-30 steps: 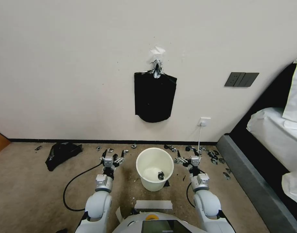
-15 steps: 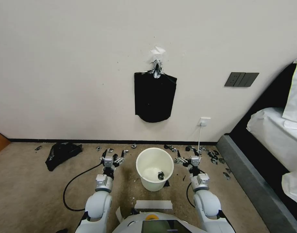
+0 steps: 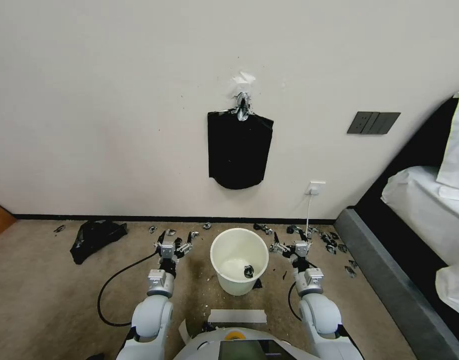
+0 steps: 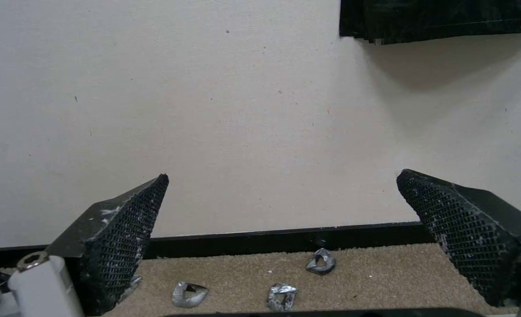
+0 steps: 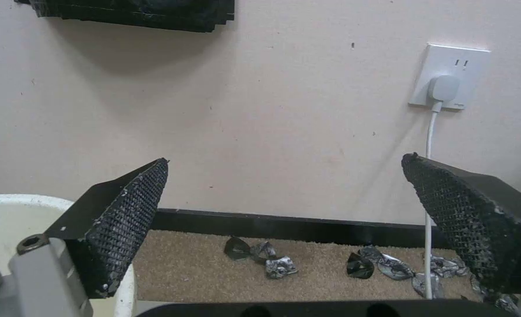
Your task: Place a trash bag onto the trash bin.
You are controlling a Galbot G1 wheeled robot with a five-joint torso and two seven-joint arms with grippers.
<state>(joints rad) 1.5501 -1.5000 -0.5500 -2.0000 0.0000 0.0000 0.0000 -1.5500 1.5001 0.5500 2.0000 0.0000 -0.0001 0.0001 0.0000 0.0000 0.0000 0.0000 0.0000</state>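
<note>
Tools L [image 3: 173, 245] & R [image 3: 289, 246] open, flanking trash bin [image 3: 239, 267]; foil scraps [image 3: 329, 242] nearby.

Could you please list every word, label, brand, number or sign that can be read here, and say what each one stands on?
None: no readable text shows in any view.
The wall socket bears no print.
The dark switch panel has no marking that can be read.
The bin, the hanging black sheaf and both arms show no label.
</note>
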